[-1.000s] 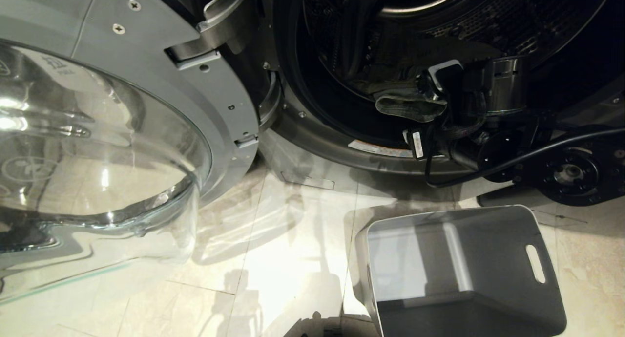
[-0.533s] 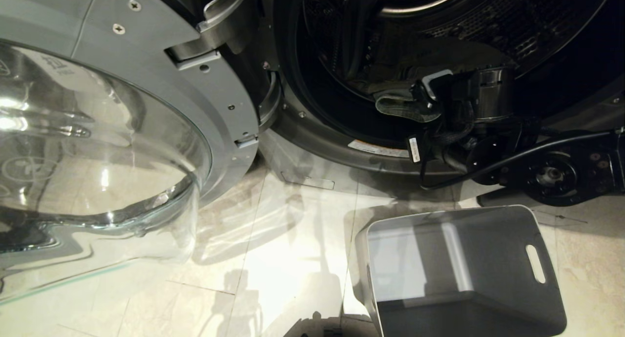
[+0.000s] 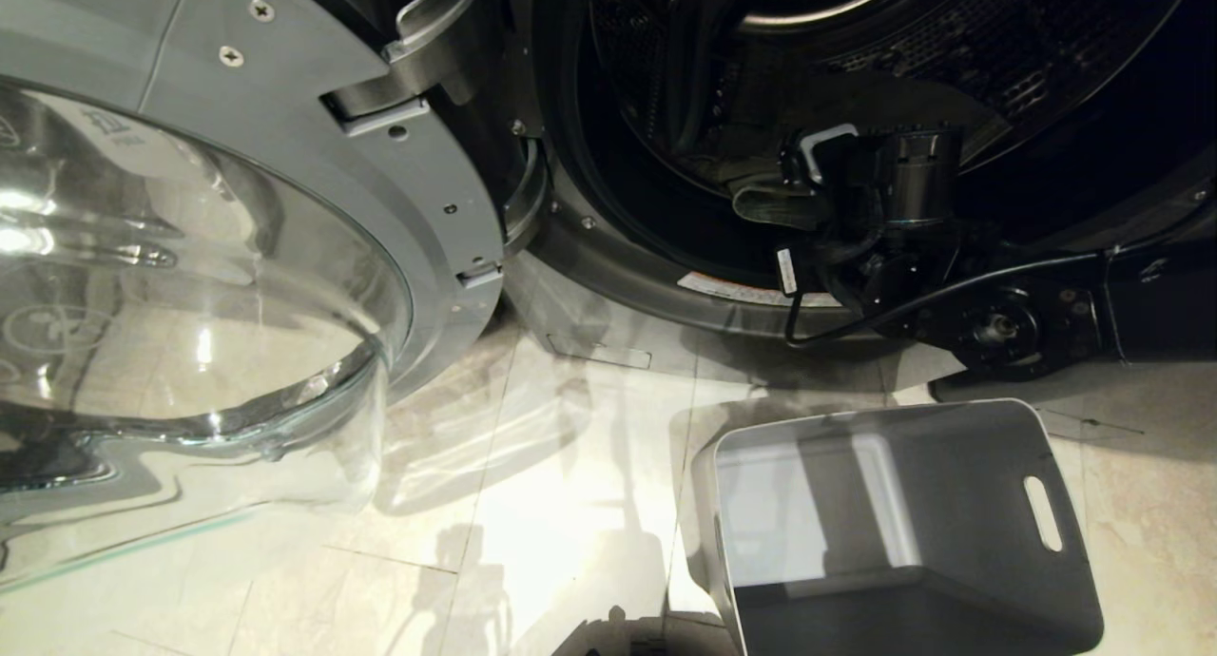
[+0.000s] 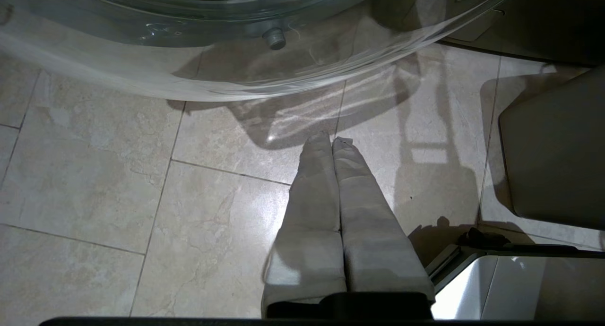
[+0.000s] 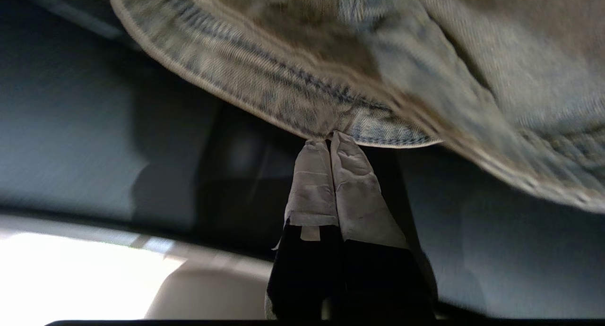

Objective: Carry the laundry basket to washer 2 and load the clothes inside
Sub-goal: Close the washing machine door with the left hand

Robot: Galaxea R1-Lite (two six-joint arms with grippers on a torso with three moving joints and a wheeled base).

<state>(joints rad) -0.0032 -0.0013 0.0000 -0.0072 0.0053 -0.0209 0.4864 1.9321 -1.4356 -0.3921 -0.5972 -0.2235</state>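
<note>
the clothes [image 3: 765, 204] lie inside the drum of washer 2 [image 3: 666, 285], door swung open. the right gripper [image 5: 331, 137] fingers are pressed together, tips touching the denim hem. the laundry basket [image 3: 951, 428] stands on the glossy beige tiled floor [image 3: 532, 504]. left gripper [image 4: 331, 139] fingers are closed, holding nothing.

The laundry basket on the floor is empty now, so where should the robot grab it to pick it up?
Probably by the slot handle cut into the short wall of the laundry basket. The walls are smooth, so that slot is the only hold in view. It sits on the robot's right side, so the right hand, now inside the washer, could come down from above and hook it.
</note>
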